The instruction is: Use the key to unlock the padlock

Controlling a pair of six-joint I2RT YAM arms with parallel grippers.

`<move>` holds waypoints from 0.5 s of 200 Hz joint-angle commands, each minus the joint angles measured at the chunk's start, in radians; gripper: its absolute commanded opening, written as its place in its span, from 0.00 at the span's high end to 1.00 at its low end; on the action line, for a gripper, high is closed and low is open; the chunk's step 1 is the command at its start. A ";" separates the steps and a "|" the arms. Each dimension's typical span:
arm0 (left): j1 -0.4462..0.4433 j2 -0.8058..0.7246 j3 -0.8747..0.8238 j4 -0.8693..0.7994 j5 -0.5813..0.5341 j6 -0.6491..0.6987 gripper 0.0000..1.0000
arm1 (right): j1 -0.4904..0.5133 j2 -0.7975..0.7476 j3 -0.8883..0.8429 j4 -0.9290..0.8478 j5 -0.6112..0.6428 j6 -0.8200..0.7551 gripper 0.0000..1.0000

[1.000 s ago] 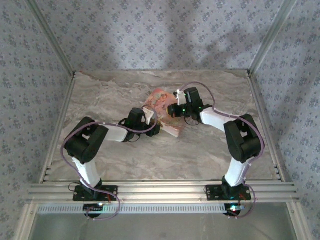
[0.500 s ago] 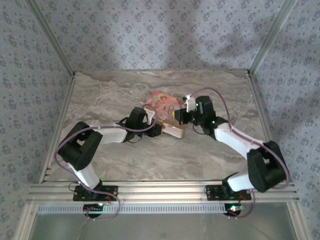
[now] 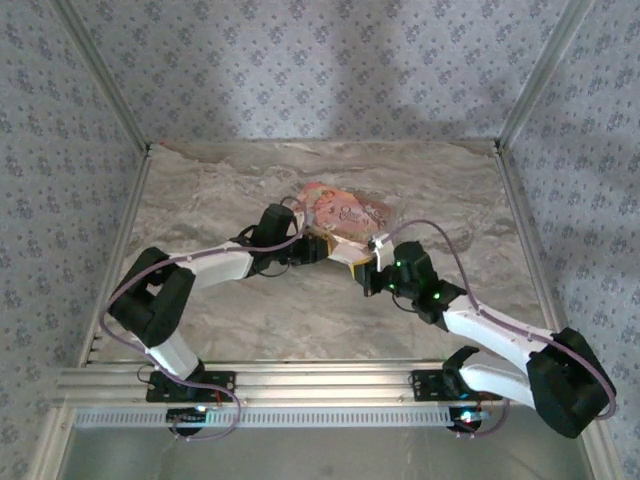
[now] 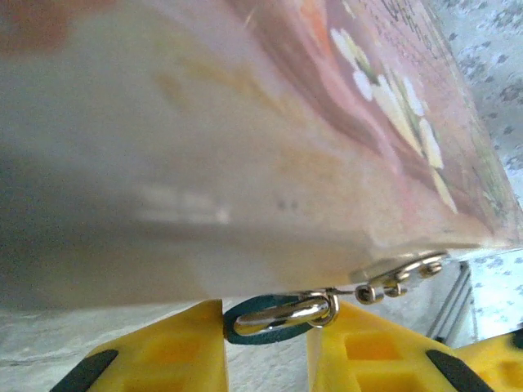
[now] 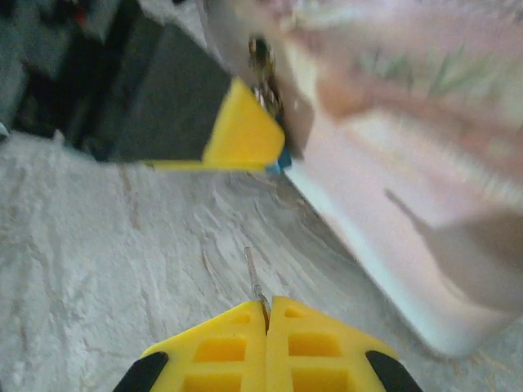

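Observation:
A pink picture box lies mid-table, and its side fills the top of the left wrist view. The tiny padlock, teal-edged with a shiny shackle, hangs from the box's metal clasp. My left gripper is part open around the padlock, one yellow finger on each side; from above it sits at the box's near edge. My right gripper is shut on the key, whose thin blade sticks out over the marble. It hovers just near-right of the box, the blade aimed toward the left finger.
The marble table is fenced by aluminium rails at the front and posts at the corners. Patterned walls close in the back and sides. Both arms meet at the box, the right arm lying along the near right.
My right arm has swung from behind the box round to its near-right side. The left arm has stretched further right with the padlock, and the box has shifted slightly back.

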 commanded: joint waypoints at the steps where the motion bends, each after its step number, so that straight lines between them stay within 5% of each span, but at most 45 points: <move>1: -0.006 -0.043 0.036 0.014 0.060 -0.114 0.74 | 0.047 0.001 -0.037 0.116 0.118 -0.044 1.00; 100: -0.007 -0.046 0.029 0.059 0.079 -0.228 0.76 | 0.104 0.232 -0.088 0.502 0.224 -0.063 1.00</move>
